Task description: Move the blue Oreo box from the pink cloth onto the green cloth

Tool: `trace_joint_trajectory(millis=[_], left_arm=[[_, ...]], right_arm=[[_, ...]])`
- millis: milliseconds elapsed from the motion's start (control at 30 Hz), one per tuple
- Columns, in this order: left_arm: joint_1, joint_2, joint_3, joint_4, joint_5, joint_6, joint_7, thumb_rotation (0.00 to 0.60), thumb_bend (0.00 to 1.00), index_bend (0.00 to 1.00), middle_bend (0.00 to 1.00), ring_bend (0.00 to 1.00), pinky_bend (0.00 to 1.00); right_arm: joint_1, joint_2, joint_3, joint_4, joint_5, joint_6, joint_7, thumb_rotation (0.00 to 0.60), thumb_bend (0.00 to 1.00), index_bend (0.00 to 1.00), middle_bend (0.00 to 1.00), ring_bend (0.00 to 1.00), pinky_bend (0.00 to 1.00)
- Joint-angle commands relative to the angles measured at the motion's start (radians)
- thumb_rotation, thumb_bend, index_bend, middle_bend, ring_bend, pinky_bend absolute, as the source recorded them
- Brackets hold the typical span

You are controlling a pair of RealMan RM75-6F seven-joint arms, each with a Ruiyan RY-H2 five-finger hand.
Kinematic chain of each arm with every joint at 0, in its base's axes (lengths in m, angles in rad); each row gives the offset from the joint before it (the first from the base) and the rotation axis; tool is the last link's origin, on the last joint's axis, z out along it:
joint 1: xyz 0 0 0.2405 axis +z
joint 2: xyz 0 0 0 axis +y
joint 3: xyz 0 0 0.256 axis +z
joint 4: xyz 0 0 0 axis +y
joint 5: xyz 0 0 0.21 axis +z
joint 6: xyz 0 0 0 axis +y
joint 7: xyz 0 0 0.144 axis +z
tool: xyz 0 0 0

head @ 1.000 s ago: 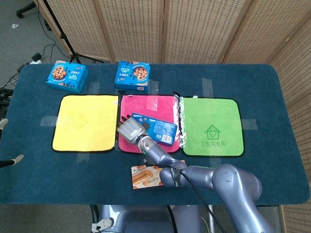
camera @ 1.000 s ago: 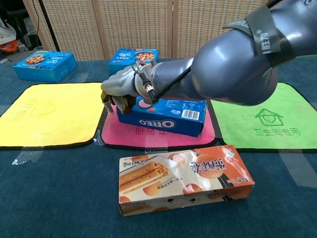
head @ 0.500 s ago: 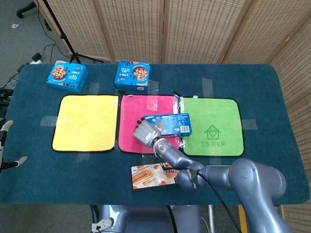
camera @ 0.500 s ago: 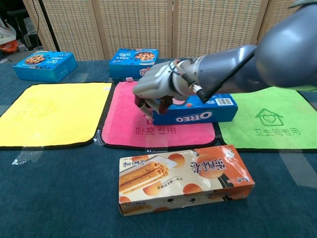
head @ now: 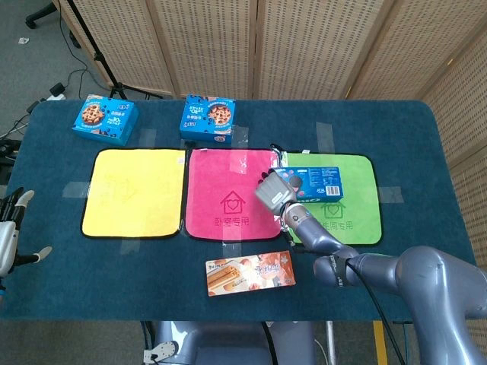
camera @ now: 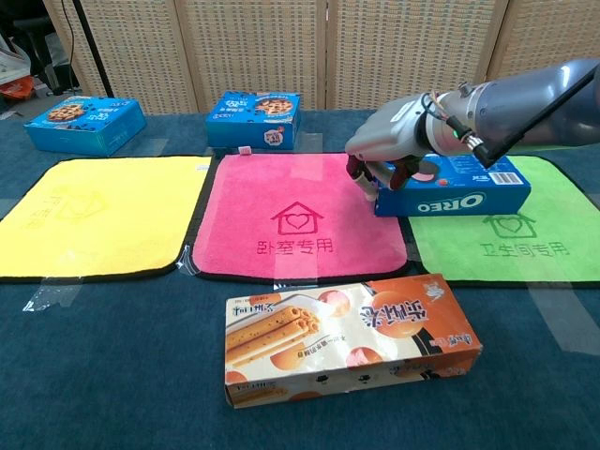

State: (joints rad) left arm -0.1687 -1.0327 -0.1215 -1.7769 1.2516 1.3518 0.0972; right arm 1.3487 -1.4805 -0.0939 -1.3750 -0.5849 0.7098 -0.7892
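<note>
My right hand [camera: 389, 150] [head: 275, 190] grips the left end of the blue Oreo box [camera: 457, 189] [head: 319, 182]. The box is held lengthwise over the far-left part of the green cloth [camera: 534, 246] [head: 354, 217]. The pink cloth [camera: 298, 220] [head: 228, 201] lies bare, its house logo showing. My left hand [head: 14, 228] shows at the far left edge of the head view, off the table, its fingers apart and holding nothing.
An orange wafer box [camera: 349, 336] [head: 249, 274] lies near the front edge, below the pink cloth. A yellow cloth [camera: 94, 214] lies on the left. Two blue cookie boxes [camera: 82, 122] [camera: 253, 117] stand at the back.
My right hand has carried the Oreo box to the right, off the pink cloth and over the green cloth's left part. The left hand has moved slightly into view.
</note>
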Motion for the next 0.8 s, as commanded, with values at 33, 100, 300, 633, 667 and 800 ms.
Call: trace_joint_trajectory(millis=[33,100,300,633,667,800], left_arm=[[0.0,-0.001,0.001,-0.001,0.003,0.002,0.002,0.6,0.0,0.0,0.0,0.0,0.0],[0.001,-0.002,0.003,-0.004,0.007,0.005,0.005,0.6,0.0,0.0,0.0,0.0,0.0],[0.0,-0.005,0.007,-0.01,0.013,0.008,0.013,0.6,0.0,0.0,0.0,0.0,0.0],[0.019,0.013,0.028,-0.021,0.075,0.037,-0.028,0.6,0.0,0.0,0.0,0.0,0.0],[0.02,0.014,0.029,-0.02,0.079,0.038,-0.033,0.6,0.0,0.0,0.0,0.0,0.0],[0.029,0.024,0.038,-0.013,0.105,0.046,-0.069,0.6,0.0,0.0,0.0,0.0,0.0]], right_arm=[[-0.009,0.013,-0.011,0.006,0.023,-0.009,0.002,0.6,1.0,0.41,0.31,0.18,0.21],[-0.017,0.027,-0.02,0.002,0.027,-0.012,0.006,0.6,1.0,0.41,0.31,0.18,0.21],[-0.054,0.087,-0.009,-0.057,-0.067,0.009,0.062,0.6,1.0,0.41,0.31,0.18,0.21],[-0.343,0.354,0.132,-0.393,-0.66,0.416,0.571,0.6,1.0,0.2,0.24,0.18,0.22],[-0.371,0.355,0.126,-0.38,-0.717,0.463,0.612,0.6,0.99,0.16,0.22,0.16,0.22],[-0.55,0.372,0.103,-0.286,-0.866,0.733,0.759,0.6,0.21,0.02,0.01,0.01,0.18]])
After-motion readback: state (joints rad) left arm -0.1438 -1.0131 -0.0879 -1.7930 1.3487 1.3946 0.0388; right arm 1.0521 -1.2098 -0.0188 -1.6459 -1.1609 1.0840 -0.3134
